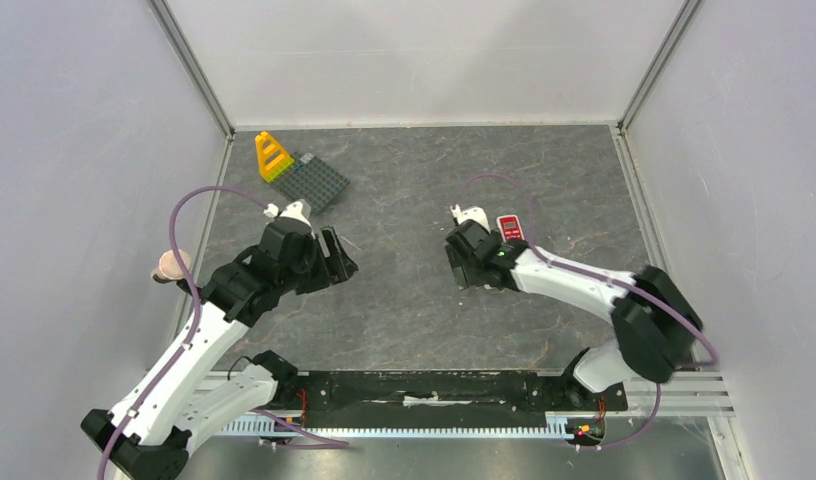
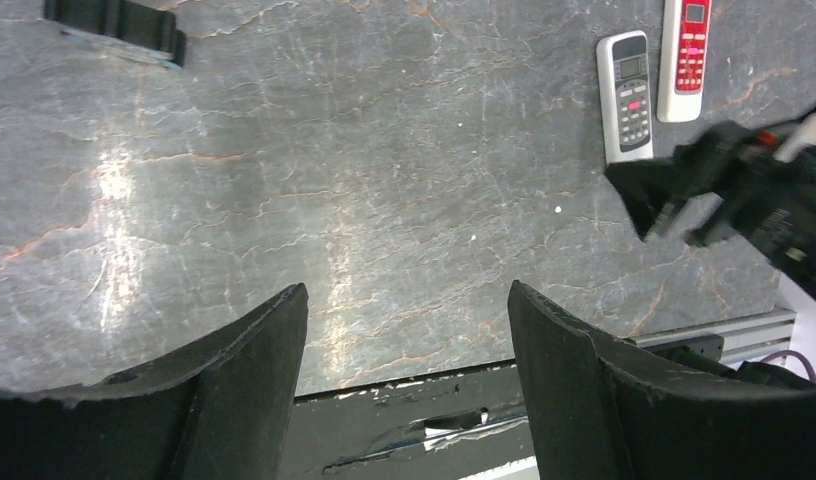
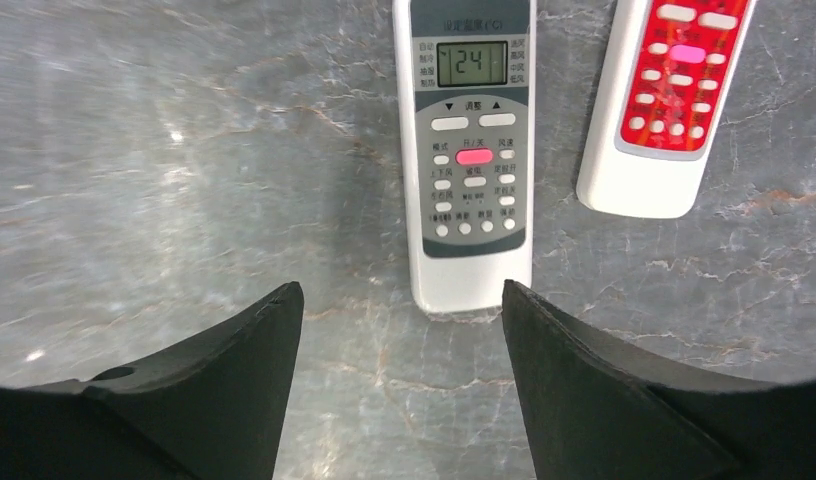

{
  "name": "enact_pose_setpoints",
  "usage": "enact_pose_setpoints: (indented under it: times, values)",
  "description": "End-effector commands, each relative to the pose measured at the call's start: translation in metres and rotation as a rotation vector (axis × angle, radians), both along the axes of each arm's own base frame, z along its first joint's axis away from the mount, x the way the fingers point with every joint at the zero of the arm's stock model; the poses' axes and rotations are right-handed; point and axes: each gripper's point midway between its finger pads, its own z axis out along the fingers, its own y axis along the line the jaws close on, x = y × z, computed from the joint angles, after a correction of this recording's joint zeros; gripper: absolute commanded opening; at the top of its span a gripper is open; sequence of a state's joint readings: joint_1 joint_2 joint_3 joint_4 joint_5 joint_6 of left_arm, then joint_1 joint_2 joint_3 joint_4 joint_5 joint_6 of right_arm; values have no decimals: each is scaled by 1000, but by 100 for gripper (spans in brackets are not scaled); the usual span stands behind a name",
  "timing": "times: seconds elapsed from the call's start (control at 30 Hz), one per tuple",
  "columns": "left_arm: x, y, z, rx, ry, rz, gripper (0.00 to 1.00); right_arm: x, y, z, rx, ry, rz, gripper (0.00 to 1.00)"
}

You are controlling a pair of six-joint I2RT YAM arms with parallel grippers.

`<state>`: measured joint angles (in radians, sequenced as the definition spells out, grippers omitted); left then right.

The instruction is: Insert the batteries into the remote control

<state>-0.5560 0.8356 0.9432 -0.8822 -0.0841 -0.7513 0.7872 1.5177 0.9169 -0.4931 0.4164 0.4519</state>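
Note:
Two remotes lie face up side by side on the grey stone table. The grey-and-white remote [image 3: 471, 150] shows "24" on its display, and the red-and-white remote [image 3: 669, 100] lies to its right. Both also show in the left wrist view: the grey one [image 2: 629, 95] and the red one [image 2: 687, 55]. In the top view only the red remote [image 1: 510, 228] is plain. My right gripper [image 3: 399, 300] is open and empty, hovering just short of the grey remote's near end, and it shows in the top view [image 1: 469, 262]. My left gripper [image 1: 334, 255] is open and empty over bare table left of centre [image 2: 407, 300]. No batteries are in view.
A yellow toy piece [image 1: 272, 156] and a dark grey studded baseplate [image 1: 316, 180] sit at the back left. A pink object [image 1: 169, 265] lies beyond the table's left edge. White walls enclose the table, and a black rail [image 1: 434, 388] runs along the near edge.

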Motion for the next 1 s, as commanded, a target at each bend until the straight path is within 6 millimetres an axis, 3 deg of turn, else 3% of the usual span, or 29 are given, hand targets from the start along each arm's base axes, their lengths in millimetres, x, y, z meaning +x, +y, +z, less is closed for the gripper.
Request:
enact_pose_setpoints:
  times: [0.0, 0.17, 0.27, 0.67, 0.83, 0.97]
  values:
    - [-9, 17, 13, 16, -37, 48, 79, -8, -3, 33, 201, -70, -41, 76]
    - [-23, 23, 30, 3, -116, -16, 79, -15, -54, 77, 256, -290, -192, 80]
    - [-28, 29, 40, -28, -170, 4, 79, -21, -89, 116, 280, -464, -271, 98]
    - [-49, 46, 36, -93, -245, 52, 80, -86, -198, 233, 515, -894, -530, 98]
    - [-55, 45, 36, -131, -258, 49, 80, -107, -225, 254, 557, -965, -591, 98]
    - [-56, 41, 36, -130, -248, 19, 80, -113, -234, 259, 566, -985, -610, 98]
